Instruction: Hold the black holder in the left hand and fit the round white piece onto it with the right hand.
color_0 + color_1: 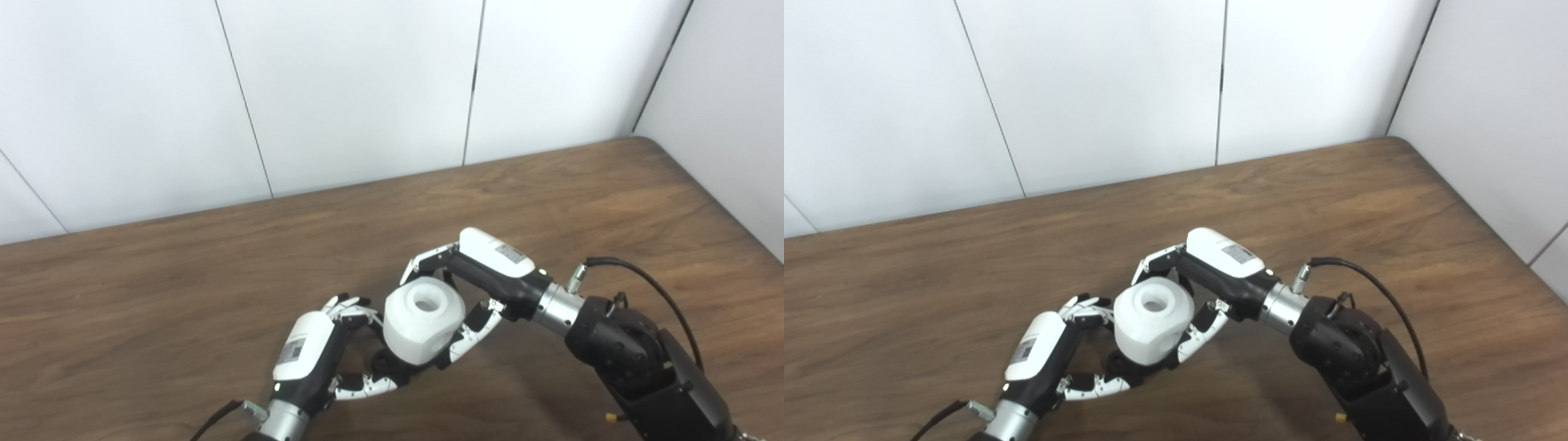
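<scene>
The round white piece [421, 326] has a hole in its top face and sits low in the middle of the view. My right hand [474, 278] is shut on it, fingers behind and thumb in front. Only a dark sliver of the black holder [392, 365] shows beneath the piece; the piece hides the rest. My left hand [331, 352] is shut on the holder from the left, its fingers curled around the base just under the white piece [1151, 327]. Both hands meet above the wooden table [184, 294].
White wall panels [367, 92] rise along the table's far edge and at the right. My right forearm [637, 361] with a looping black cable [643, 275] crosses the lower right. The table's far right corner [643, 142] is rounded.
</scene>
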`<state>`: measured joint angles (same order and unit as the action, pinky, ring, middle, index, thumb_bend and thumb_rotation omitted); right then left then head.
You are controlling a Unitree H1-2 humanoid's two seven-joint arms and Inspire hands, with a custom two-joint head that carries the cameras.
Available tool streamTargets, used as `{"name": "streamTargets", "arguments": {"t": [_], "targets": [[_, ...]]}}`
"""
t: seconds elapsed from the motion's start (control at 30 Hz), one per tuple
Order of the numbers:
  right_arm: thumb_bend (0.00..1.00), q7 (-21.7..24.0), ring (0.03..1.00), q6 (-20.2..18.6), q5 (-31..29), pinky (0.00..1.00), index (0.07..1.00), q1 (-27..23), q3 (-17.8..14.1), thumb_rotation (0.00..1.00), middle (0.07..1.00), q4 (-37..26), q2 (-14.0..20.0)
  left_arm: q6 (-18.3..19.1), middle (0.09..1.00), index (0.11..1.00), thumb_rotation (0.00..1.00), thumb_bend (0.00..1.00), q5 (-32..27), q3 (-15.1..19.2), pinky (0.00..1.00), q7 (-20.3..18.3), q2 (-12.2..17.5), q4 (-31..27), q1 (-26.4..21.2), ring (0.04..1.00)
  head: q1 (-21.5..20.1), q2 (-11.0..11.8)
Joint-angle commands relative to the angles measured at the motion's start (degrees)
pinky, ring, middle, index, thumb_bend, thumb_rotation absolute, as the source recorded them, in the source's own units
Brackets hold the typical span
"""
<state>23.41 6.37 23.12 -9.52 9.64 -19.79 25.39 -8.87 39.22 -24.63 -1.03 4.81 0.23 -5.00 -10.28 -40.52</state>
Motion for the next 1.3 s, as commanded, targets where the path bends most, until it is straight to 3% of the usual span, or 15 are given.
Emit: {"name": "streamTargets", "arguments": {"t": [0.0,0.4,0.7,1.27], "targets": [[0.52,-1.23,0.318,1.9,-0.73,0.25,0.531,-1.92,-0.41,0.0,0.428,-0.64,0.03,-0.23,0.698,0.483,0.06,0.52,-0.85,-0.6,0.95,0.23,-0.84,-0.16,1.67,0.86,-0.06,-0.22],[0.52,-2.97,0.328,6.06,0.29,0.26,0.531,-1.21,0.1,0.0,0.433,2.78,-0.12,0.43,0.699,0.483,0.06,0.52,-0.96,-0.7,0.96,-0.29,-1.02,-1.34,1.97,0.862,0.0,-1.2],[0.52,-2.53,0.33,4.71,0.48,0.26,0.531,-0.06,0.2,0.0,0.433,1.74,0.03,1.22,0.701,0.483,0.06,0.52,-0.95,-0.27,0.96,-0.89,-1.09,-2.24,1.87,0.863,-0.17,-2.03],[0.52,-5.38,0.334,10.26,3.03,0.25,0.532,3.88,1.45,0.0,0.435,2.26,0.78,1.87,0.701,0.484,0.06,0.52,-0.96,0.21,0.97,-1.36,-1.4,-2.84,1.74,0.863,-0.01,-3.06]]}}
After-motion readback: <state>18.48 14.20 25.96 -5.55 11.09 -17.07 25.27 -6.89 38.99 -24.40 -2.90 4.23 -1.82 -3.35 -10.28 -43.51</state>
